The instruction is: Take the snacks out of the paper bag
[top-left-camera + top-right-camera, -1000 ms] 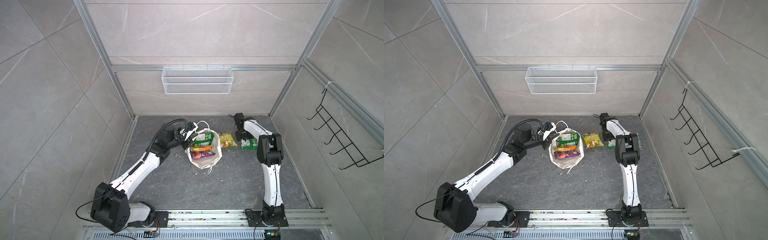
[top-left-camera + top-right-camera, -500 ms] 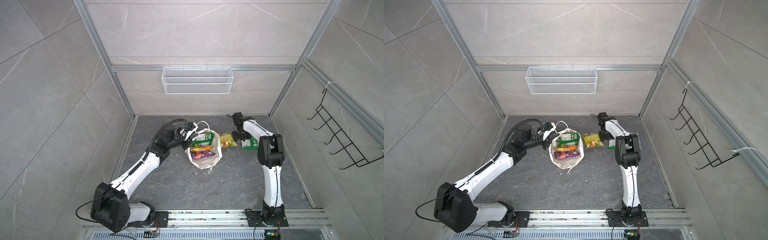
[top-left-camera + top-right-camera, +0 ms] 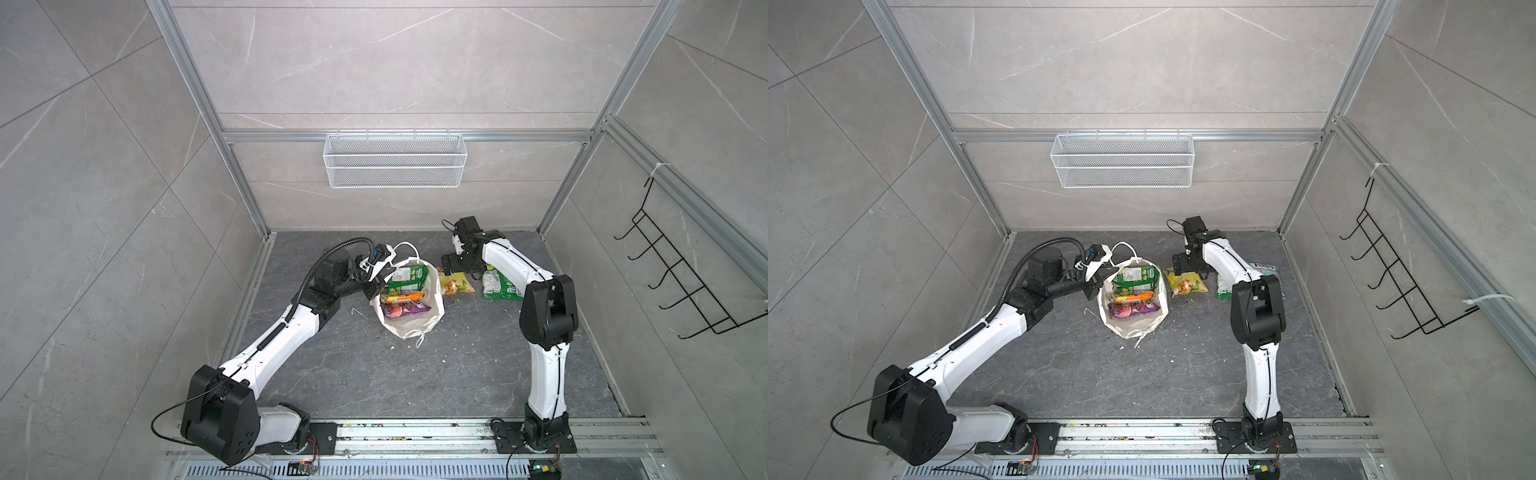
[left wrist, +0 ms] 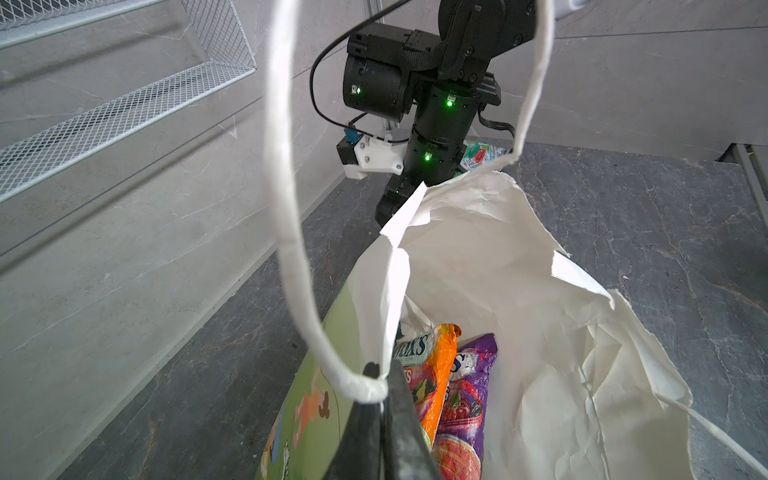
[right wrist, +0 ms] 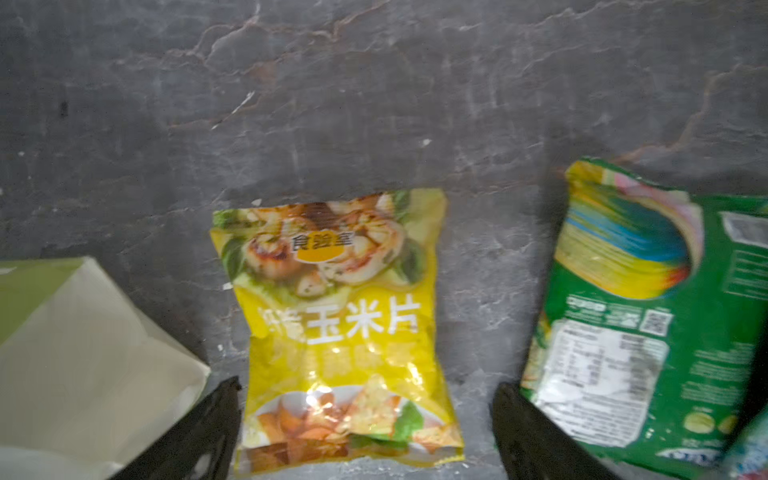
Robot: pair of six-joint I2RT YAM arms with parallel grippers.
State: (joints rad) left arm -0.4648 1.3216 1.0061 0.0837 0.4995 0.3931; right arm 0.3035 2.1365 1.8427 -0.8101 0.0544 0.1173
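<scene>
**Free jaws beside the open bag**

The right gripper (image 5: 368, 388) stands with jaws spread over the flat glossy yellow chip packet (image 5: 345, 324), which lies on the grey stone table (image 3: 374, 374). The left gripper (image 4: 382, 374) pinches the rim of the upright white paper carrier bag (image 3: 409, 328) just beside it. A green packet (image 3: 407, 277), an orange packet (image 3: 405, 296) and a purple packet (image 3: 403, 309) sit inside, crosswise to the mouth.

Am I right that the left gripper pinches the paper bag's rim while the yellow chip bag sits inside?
No: the yellow chip bag lies on the floor beside the paper bag, per the right wrist view; the left gripper does pinch the rim.
</scene>
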